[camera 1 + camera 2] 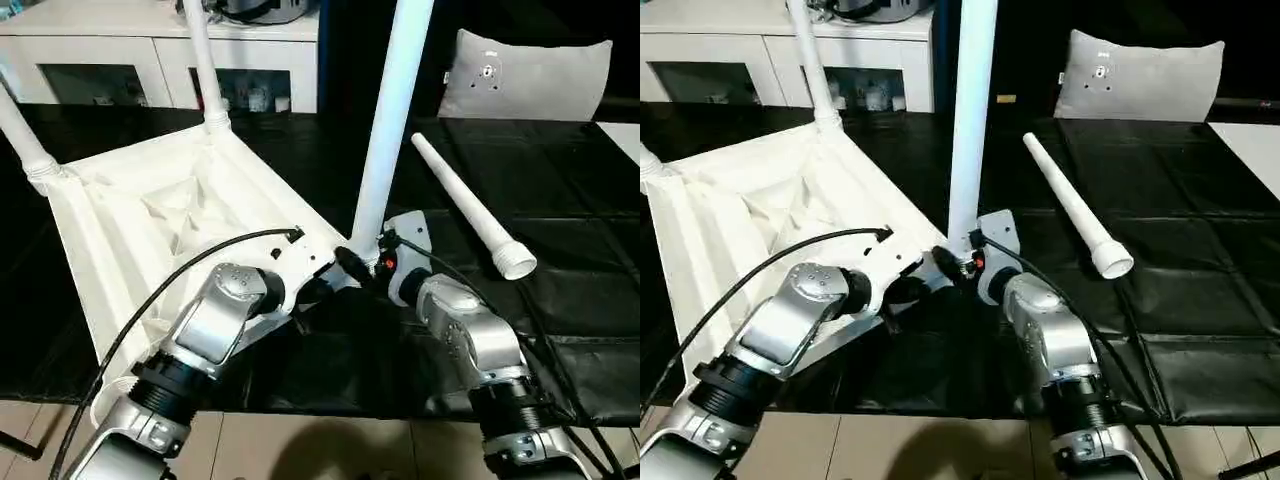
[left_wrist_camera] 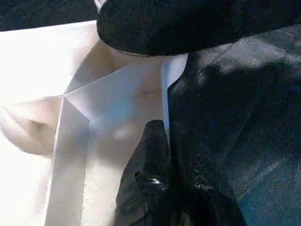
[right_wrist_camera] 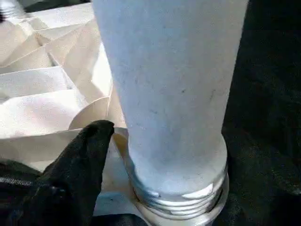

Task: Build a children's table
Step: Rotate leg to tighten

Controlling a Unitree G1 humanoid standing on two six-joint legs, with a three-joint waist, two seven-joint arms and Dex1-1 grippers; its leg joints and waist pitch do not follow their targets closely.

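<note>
The white tabletop (image 1: 150,220) lies upside down on the black mat, ribbed side up. Two legs stand in its far sockets (image 1: 205,60) (image 1: 20,130). A third leg (image 1: 385,130) stands upright in the near right corner socket, its threaded collar showing in the right wrist view (image 3: 178,193). My right gripper (image 1: 365,262) is open around that leg's base, with one finger (image 3: 80,160) just beside the collar. My left gripper (image 1: 305,285) is shut on the tabletop's thin rim (image 2: 164,94) close to the same corner. The fourth leg (image 1: 465,210) lies loose on the mat to the right.
A white cabinet (image 1: 150,50) with glass doors stands behind the mat at the back left. A grey cushion-like panel (image 1: 525,75) leans at the back right. The black mat (image 1: 560,290) ends at a near edge, with pale floor (image 1: 330,445) below it.
</note>
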